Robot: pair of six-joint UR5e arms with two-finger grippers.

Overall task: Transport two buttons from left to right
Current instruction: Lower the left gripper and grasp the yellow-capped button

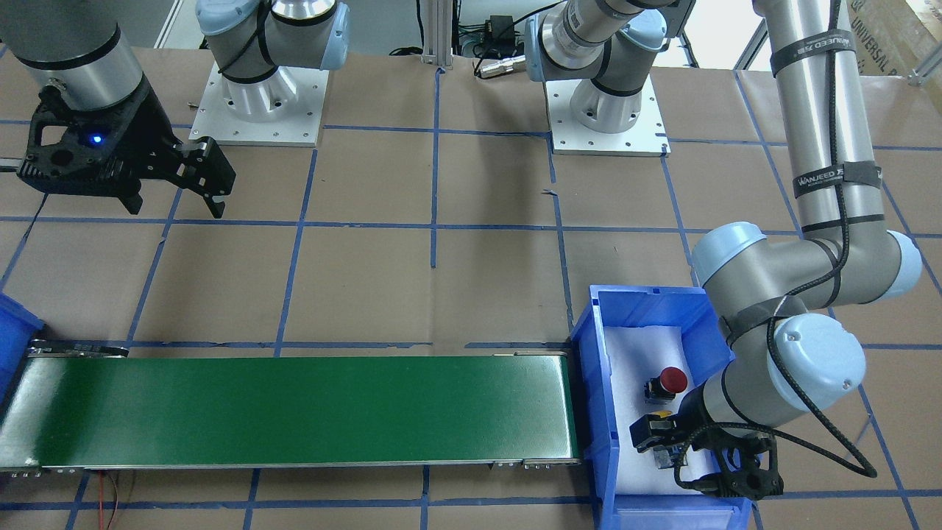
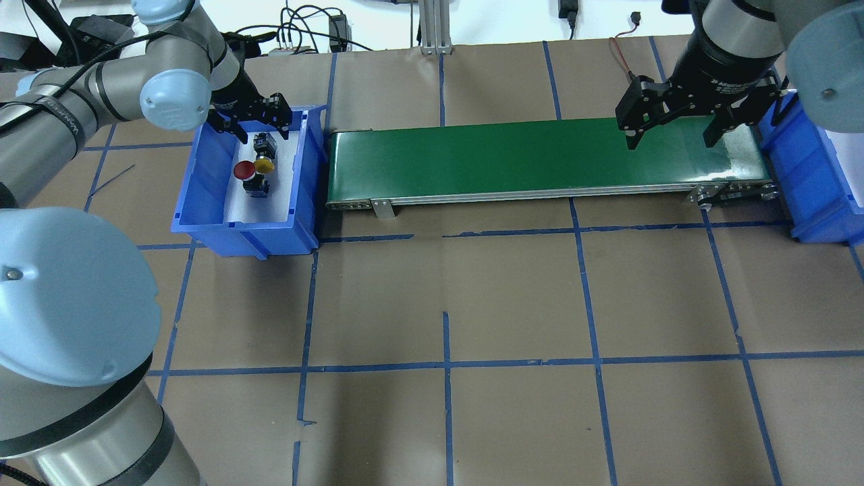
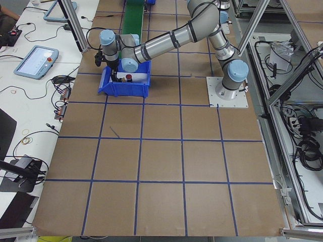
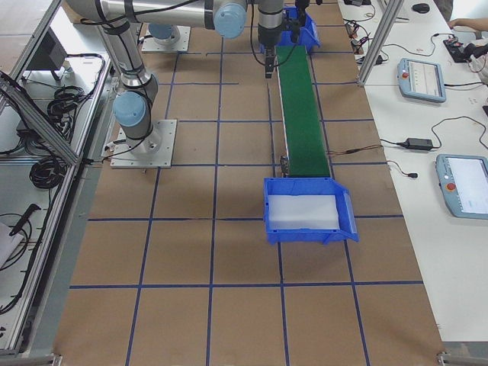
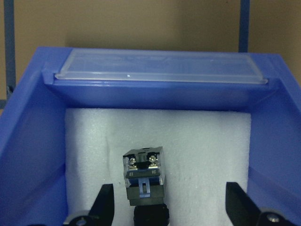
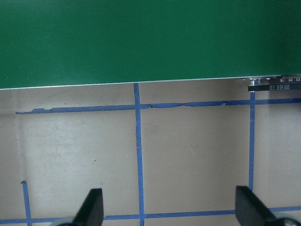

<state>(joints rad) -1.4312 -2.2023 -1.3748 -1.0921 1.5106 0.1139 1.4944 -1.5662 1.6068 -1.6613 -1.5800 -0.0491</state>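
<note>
Two buttons (image 2: 244, 169) are lying in the blue bin (image 2: 243, 237), the yellow one (image 2: 263, 164) sitting between the open left jaws but off-centre, so the jaws are likely needing to centre and lower before closing, while the open right jaws are hovering by the belt (image 2: 526, 158).

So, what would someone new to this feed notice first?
Probably the long green conveyor belt, running from the left blue bin to the right blue bin. Next, the red button and the yellow button side by side on white foam in the left bin, with the open left gripper low over the yellow one. The right gripper, also open, hangs above the table beside the belt.
</note>
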